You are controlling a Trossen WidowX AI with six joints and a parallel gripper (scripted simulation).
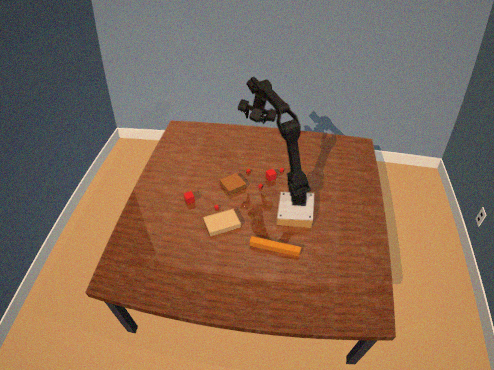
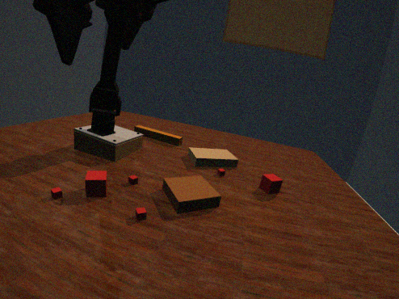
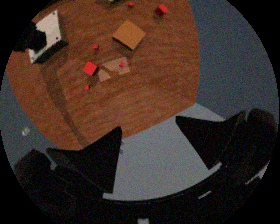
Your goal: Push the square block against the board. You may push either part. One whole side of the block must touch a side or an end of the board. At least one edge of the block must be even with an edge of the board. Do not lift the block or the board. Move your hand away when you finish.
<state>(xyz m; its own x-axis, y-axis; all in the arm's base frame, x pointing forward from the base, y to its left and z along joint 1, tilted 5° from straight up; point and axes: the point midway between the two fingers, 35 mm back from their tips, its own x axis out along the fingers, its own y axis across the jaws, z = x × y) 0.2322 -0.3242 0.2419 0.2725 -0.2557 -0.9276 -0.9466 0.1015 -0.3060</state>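
The square block (image 1: pixel 233 183) (image 2: pixel 191 189) (image 3: pixel 129 34) is brown and lies flat on the table. The board (image 1: pixel 222 221) (image 2: pixel 214 155) is a pale cream rectangle lying flat, with a visible gap between it and the block. They sit at different angles, and no sides touch. My gripper (image 1: pixel 253 116) (image 2: pixel 97 56) (image 3: pixel 149 124) is open and empty, high in the air and well away from both parts. In the wrist view its fingers stand wide apart, with the block beyond them near the top.
An orange bar (image 1: pixel 275 247) (image 2: pixel 158 135) lies beyond the board, near the robot base (image 1: pixel 296 210) (image 2: pixel 108 141). One larger red cube (image 1: pixel 271 175) (image 2: pixel 96 184) (image 3: pixel 90 68) is between base and block; another (image 1: pixel 189 197) (image 2: pixel 270 183) (image 3: pixel 161 9) is on the far side. Several tiny red cubes lie around.
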